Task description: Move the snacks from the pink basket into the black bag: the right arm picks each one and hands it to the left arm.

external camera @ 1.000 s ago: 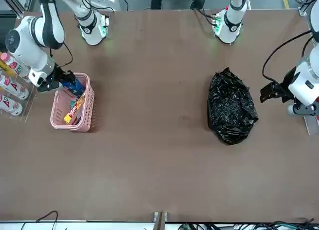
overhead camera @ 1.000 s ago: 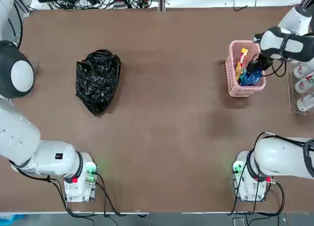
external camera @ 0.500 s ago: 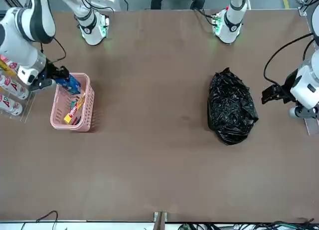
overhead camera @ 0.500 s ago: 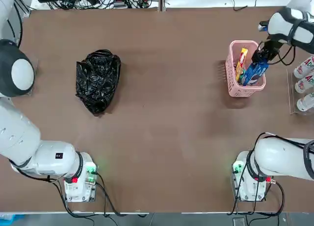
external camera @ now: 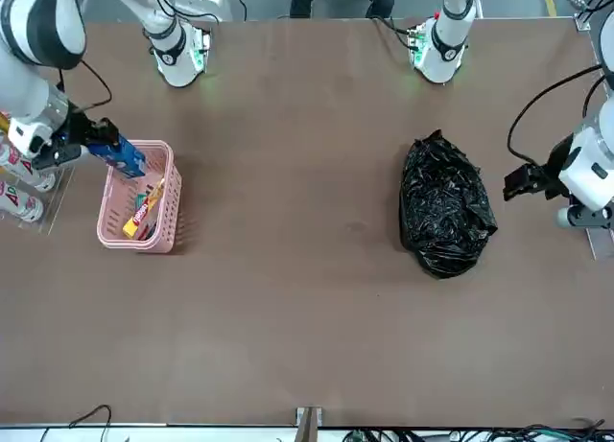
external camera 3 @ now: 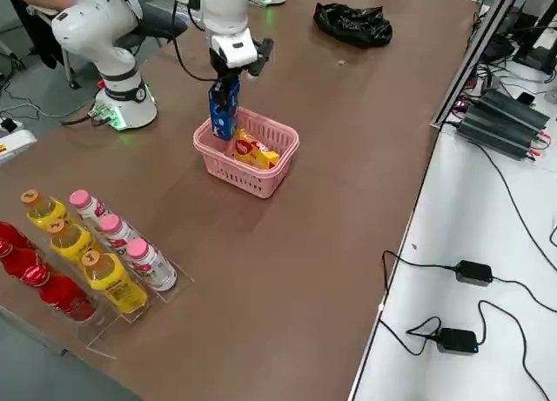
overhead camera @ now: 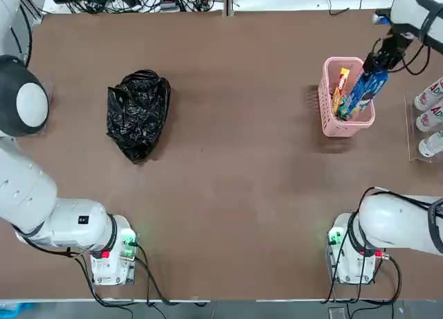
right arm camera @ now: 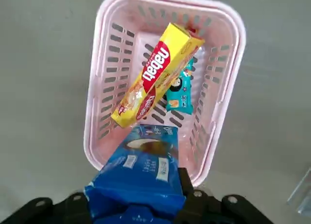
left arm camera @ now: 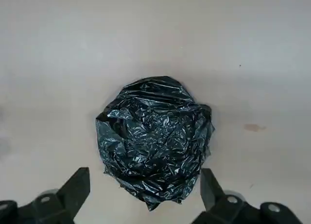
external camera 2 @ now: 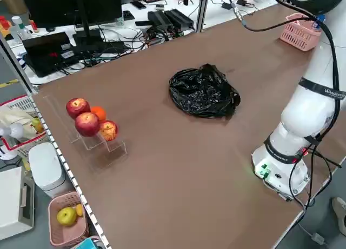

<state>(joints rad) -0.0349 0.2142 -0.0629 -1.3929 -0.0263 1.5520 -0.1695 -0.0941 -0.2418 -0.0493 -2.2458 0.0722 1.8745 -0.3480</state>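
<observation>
Right end effector holds the blue snack pack above the pink basket; a loose pinch could drop it.

blue pack lifted over pink basket

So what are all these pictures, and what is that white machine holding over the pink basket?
They show one table from several cameras: one above, one across, one at each side, and one on each wrist. Two white robot arms stand there. The right gripper has pinched a blue snack pack and holds it above the pink basket. A yellow pack and a small teal one lie inside the basket. The left gripper hangs open over the black bag, waiting. At the table's edges are drink bottles and some apples, which are not part of the job.
</observation>
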